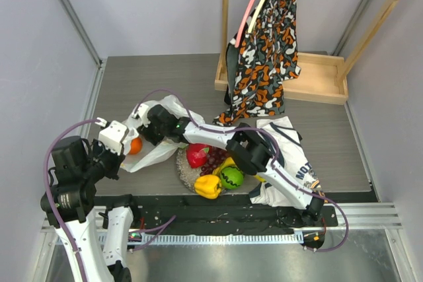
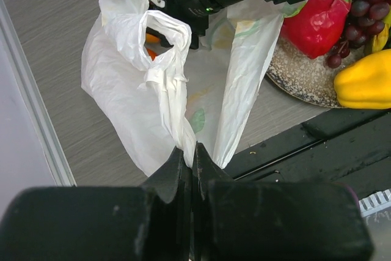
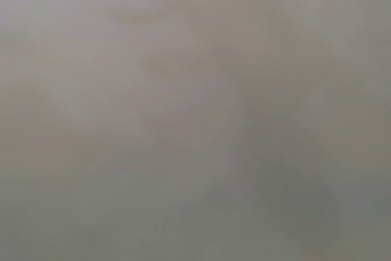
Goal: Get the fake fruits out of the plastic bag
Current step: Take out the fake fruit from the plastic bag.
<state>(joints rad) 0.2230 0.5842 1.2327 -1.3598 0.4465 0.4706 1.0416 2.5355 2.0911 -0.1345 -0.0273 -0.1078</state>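
Observation:
The plastic bag [image 1: 162, 146] lies crumpled left of a speckled plate [image 1: 184, 171]. My left gripper [image 2: 193, 150] is shut on a bunched fold of the bag [image 2: 134, 90] at its near edge. An orange [image 1: 135, 145] shows through the bag's mouth, and also in the left wrist view [image 2: 151, 46]. My right gripper [image 1: 151, 129] reaches into the bag from the right, its jaws hidden. The right wrist view is only grey blur. On the plate lie a red fruit [image 1: 197, 154], purple grapes [image 1: 211, 160], a yellow pepper [image 1: 208, 187], a green ball [image 1: 231, 177] and a banana [image 1: 225, 163].
An orange-black patterned cloth bag [image 1: 264, 51] hangs from a wooden rack with a tray base [image 1: 317, 78] at the back right. A white jersey [image 1: 291, 163] lies under my right arm. A black base plate [image 1: 218, 209] runs along the near edge.

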